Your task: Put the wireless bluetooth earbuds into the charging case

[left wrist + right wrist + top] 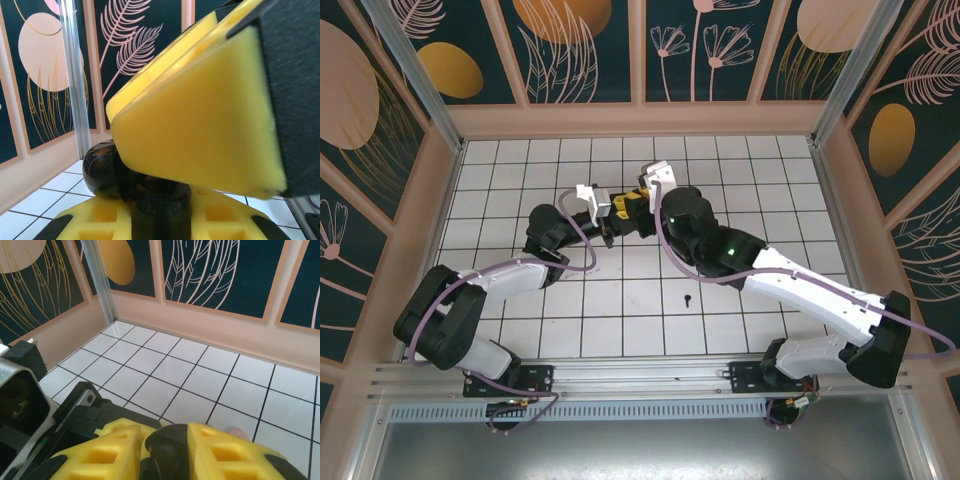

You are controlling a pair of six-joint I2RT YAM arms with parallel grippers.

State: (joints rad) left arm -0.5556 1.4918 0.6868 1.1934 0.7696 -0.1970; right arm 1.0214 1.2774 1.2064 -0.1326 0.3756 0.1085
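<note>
White tiled table (620, 330) from top cam, boxed in by leaf-print panels (585, 45). On it, L arm (500, 285) and R arm (800, 285) bent inward, meeting nr centre-back. At the meeting pt, L gripper (608, 212) and R gripper (642, 203) nose to nose, yellow pads touching or nearly so; too cramped from above to read either grip. Clearer from L wrist cam: own pads low in frame, nearly closed, clamped on black case (102, 170), glossy round shell bulging out to the left; big yellow wedge of R finger (200, 120) slanting down onto same spot. From R wrist cam: own pads pinched close round a dark glossy lump, appar. same case, w/ L gripper body at left edge. Well apart from the grippers, nearer the bases, one black earbud (688, 299) lying alone on a tile, seen from top cam. Just past R pad in R wrist view, small pinkish blob (235, 431), too blurred to ID.
</note>
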